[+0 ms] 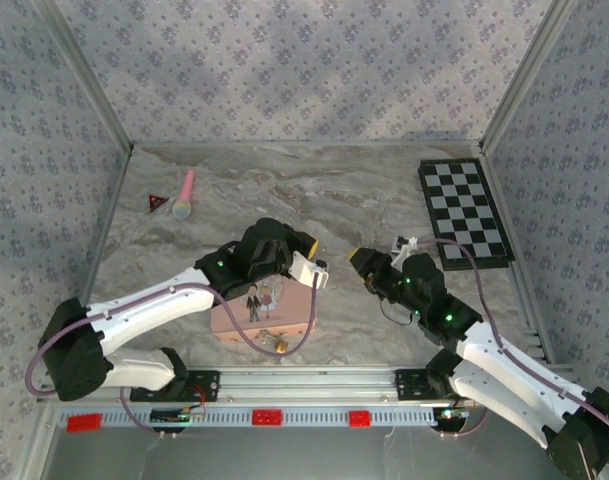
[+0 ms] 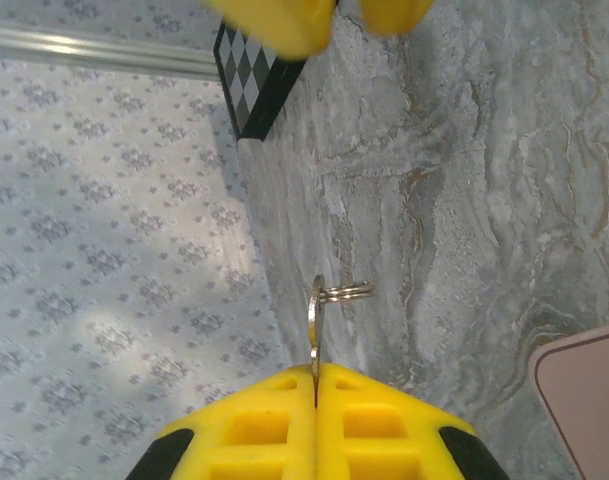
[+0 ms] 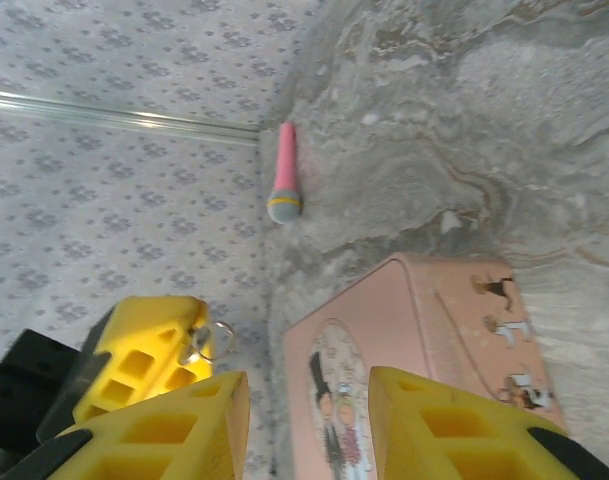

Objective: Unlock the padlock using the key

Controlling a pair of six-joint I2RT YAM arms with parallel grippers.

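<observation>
Key held aloft, lock waiting below: the left gripper (image 2: 315, 385) has its fingers pressed together on the key (image 2: 315, 318). The key shows edge-on and juts straight out past the tips over the marbled table (image 2: 464, 200). Its ring (image 2: 346, 292) hangs at the outer end, which suggests the blade rather than the head sits between the pads (the edge-on view leaves this uncertain). Such a hold would suit passing the key across better than pushing it into a keyhole. The right gripper (image 3: 309, 385) faces it from just beside. Its fingers are spread with nothing between them, apparently placed to take the ringed end or to steady the lock. The padlock (image 1: 272, 341) appears from above as a small brass speck at the near edge of the pink tin (image 1: 289, 312), under the left forearm and apart from both grippers. Whether it rests on the lid or on the table against the tin cannot be told. With neither arm holding the lock, the unlocking seems hardly begun. A loose padlock is likely to slide or tip away from a pushing key, so it will probably have to be pinned first.
</observation>
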